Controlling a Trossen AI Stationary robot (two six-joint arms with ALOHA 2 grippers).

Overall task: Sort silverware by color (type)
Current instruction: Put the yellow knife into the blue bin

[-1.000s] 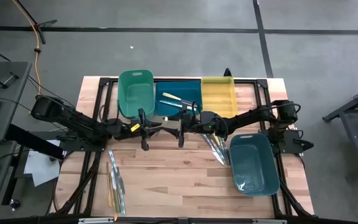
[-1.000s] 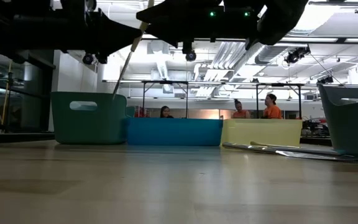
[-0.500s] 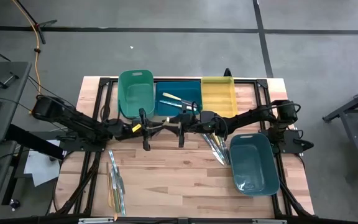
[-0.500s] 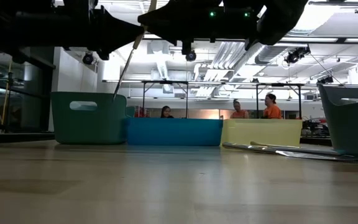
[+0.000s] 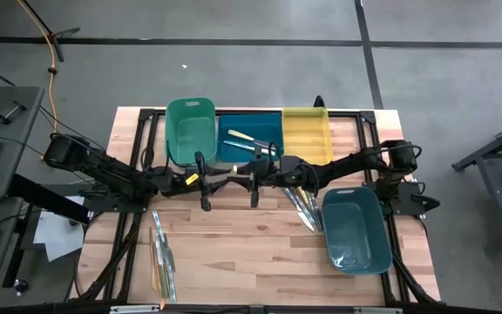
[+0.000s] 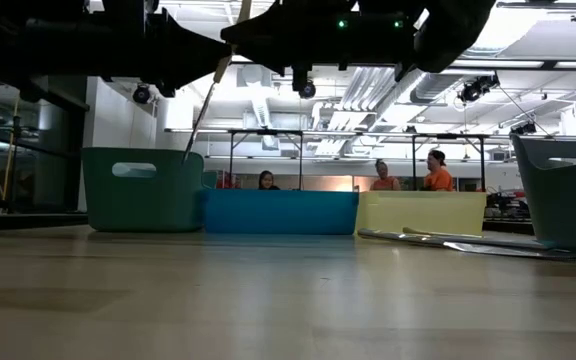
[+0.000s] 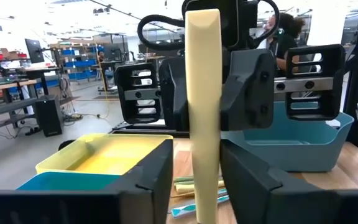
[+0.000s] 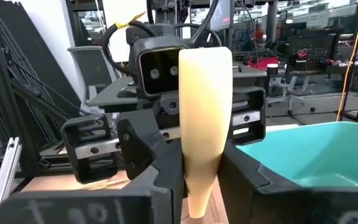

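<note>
Though high view hides it, wrist views show yellow-handled utensil [image 7: 202,124] between claws.

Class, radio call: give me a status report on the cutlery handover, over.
Right tool shut on pale yellow plastic-handled utensil, mid-air. Left tool open around the same handle. Nothing seen blocking the way to the yellow rectangular plastic bin.

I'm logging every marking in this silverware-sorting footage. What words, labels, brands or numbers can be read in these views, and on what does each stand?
No text can be read in any view.
Yellow-handled utensil: plain, no print.
Green bin, blue bin, yellow bin, teal bin: no labels visible.
Red items on the shelves behind the right arm: too blurred to read.
</note>
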